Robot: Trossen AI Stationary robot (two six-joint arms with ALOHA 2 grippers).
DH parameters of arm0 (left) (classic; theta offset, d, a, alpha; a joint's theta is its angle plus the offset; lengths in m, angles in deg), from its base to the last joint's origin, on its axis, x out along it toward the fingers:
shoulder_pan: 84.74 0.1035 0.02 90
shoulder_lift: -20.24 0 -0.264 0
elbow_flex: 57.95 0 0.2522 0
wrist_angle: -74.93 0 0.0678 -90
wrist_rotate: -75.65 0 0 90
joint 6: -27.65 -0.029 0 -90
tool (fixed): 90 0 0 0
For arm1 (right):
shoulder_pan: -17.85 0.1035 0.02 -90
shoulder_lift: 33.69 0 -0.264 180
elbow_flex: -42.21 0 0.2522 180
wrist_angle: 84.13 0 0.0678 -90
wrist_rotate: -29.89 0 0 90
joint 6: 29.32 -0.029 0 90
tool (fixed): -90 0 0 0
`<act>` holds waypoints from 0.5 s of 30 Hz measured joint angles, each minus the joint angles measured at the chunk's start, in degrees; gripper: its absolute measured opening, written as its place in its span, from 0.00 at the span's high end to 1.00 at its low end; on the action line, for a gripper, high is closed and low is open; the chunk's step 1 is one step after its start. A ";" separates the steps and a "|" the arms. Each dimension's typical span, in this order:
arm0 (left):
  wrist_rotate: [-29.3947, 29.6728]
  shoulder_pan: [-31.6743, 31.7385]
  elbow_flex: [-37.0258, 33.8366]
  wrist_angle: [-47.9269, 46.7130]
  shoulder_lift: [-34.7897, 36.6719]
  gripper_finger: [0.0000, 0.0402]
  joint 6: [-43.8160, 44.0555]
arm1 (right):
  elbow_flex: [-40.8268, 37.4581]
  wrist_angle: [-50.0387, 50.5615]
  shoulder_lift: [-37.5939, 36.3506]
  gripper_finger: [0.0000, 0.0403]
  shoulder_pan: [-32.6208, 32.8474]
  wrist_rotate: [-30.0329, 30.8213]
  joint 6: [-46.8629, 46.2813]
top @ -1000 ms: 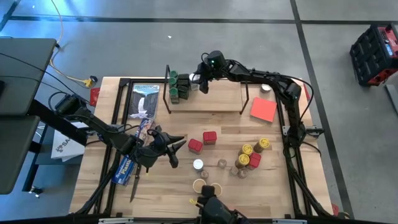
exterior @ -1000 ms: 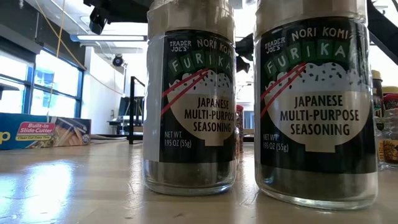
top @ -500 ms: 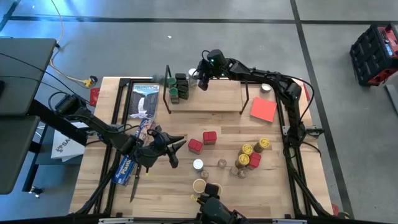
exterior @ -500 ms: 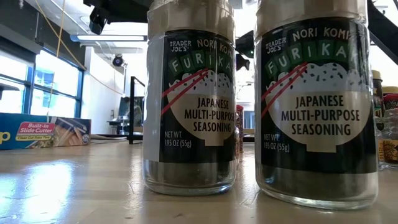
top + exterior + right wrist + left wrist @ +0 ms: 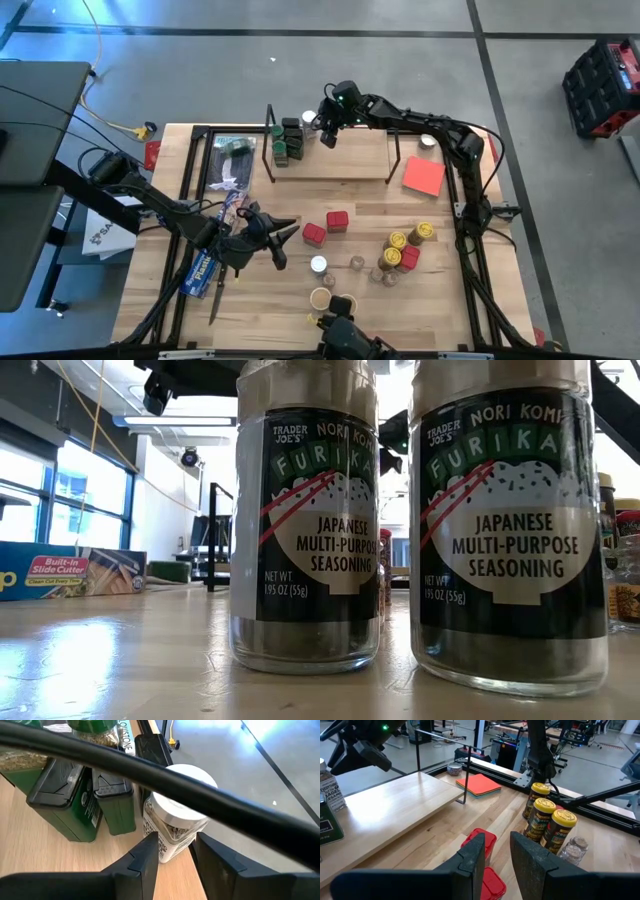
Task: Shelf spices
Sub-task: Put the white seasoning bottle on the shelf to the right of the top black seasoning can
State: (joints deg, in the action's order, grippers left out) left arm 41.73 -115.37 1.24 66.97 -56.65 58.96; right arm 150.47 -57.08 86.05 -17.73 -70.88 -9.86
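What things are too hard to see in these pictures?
- Low view: two big seasoning jars fill the picture and hide most of the table behind them.
- Right wrist view: a black cable crosses the white-lidded jar.
- High view: jar labels are too small to read.

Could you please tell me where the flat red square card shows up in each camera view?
High view: the red card lies right of centre, just off the right end of the shelf.
Low view: not in it.
Left wrist view: on the table, beyond the end of the shelf.
Right wrist view: not in it.
Shared landmark: the shelf's black wire end frame, right beside the card.
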 joint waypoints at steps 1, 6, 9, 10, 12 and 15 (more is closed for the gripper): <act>0.00 0.00 0.00 0.02 0.00 0.78 0.00 | 0.00 0.07 0.00 0.69 0.00 0.00 0.05; 0.00 0.00 0.00 0.02 0.00 0.78 0.00 | 0.00 0.38 -0.04 0.69 0.01 -0.02 0.07; 0.00 0.00 0.00 0.02 0.00 0.78 0.00 | 0.00 1.09 -0.13 0.69 -0.01 -0.02 0.07; 0.00 0.00 0.00 0.01 0.00 0.78 0.00 | 0.00 1.65 -0.28 0.69 0.00 -0.01 0.11; 0.00 0.02 0.00 0.02 0.00 0.78 0.05 | 0.00 3.39 -1.05 0.69 -0.07 0.00 1.46; 0.05 0.05 0.00 0.25 0.00 0.78 1.35 | 0.00 6.81 -3.23 0.69 -0.14 0.60 4.10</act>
State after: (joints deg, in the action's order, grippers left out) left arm 41.77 -115.32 1.24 67.21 -56.65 60.31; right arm 150.47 -50.27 82.82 -17.87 -70.28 -5.75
